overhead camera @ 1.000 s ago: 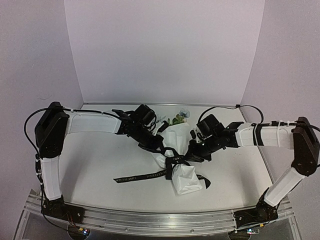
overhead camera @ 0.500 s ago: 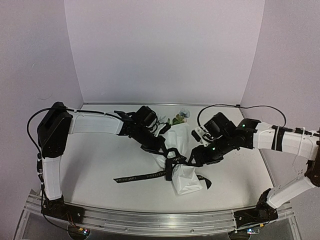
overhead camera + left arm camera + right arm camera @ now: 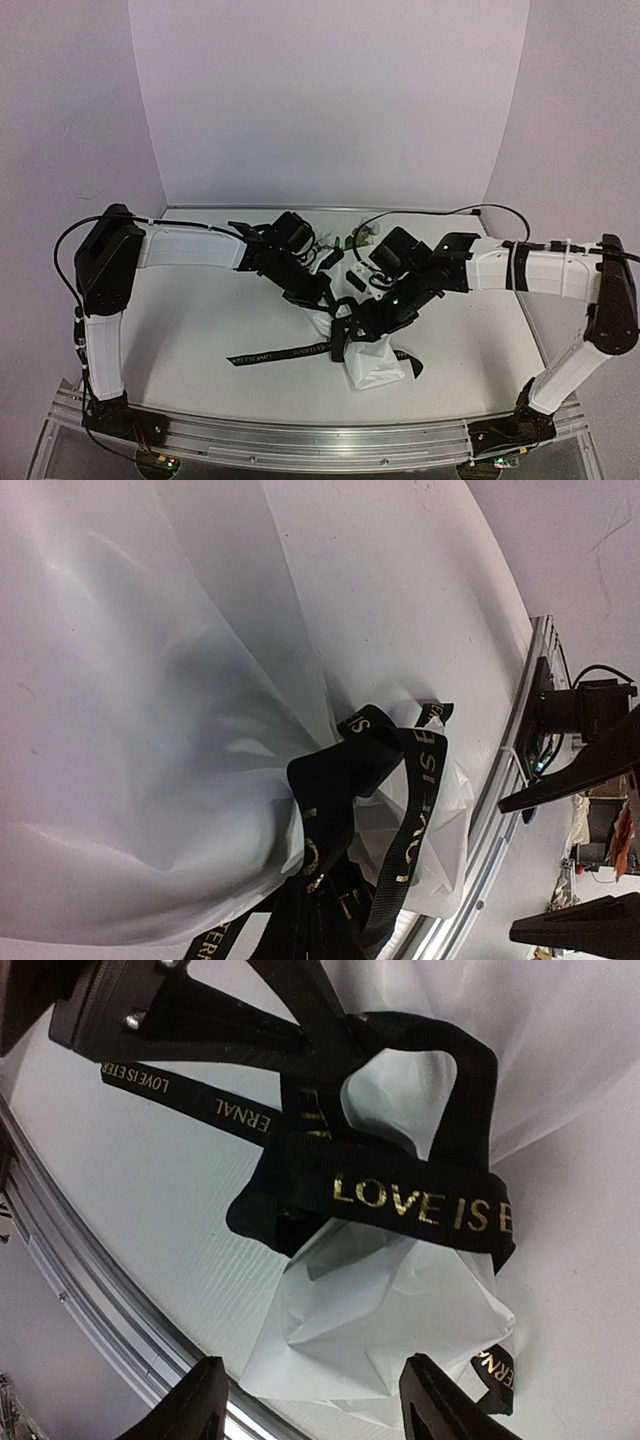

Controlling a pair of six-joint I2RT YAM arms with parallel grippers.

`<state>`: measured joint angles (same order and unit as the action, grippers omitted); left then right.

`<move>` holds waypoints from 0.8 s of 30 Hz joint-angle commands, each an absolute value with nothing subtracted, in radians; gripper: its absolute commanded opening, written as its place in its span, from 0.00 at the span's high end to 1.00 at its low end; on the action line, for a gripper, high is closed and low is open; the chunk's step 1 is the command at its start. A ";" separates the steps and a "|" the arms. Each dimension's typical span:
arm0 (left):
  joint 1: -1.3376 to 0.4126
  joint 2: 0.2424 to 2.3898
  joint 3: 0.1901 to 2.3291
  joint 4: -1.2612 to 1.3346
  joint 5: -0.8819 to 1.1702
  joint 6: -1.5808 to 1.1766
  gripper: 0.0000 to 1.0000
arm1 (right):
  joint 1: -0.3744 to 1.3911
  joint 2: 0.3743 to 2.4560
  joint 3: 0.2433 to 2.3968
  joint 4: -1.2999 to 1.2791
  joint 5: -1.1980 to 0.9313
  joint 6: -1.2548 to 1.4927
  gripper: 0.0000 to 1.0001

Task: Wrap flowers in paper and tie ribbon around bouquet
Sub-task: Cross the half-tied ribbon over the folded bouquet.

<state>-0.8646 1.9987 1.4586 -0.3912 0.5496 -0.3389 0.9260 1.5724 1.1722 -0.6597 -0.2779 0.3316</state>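
Top external: bouquet point(image 3: 378, 368) lies on the table point(image 3: 200, 320), long axis far-to-near, narrow paper end toward the bases. Ribbon point(image 3: 285, 352) crosses its waist, with a free tail running left. Left gripper point(image 3: 322, 297): jaws pressed together, apparently pinching a ribbon loop at the bouquet's far-left side. Right gripper point(image 3: 362, 318): jaws spread, empty, over the knot. Right wrist view shows the lettered band just ahead of its fingertips point(image 3: 190, 1405). Judgement: the right arm is the free one for the next grab.
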 commanded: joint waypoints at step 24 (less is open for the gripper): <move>-0.857 1.953 1.409 -0.248 0.706 -0.339 1.00 | 0.977 1.771 1.116 -0.185 -0.239 0.296 0.43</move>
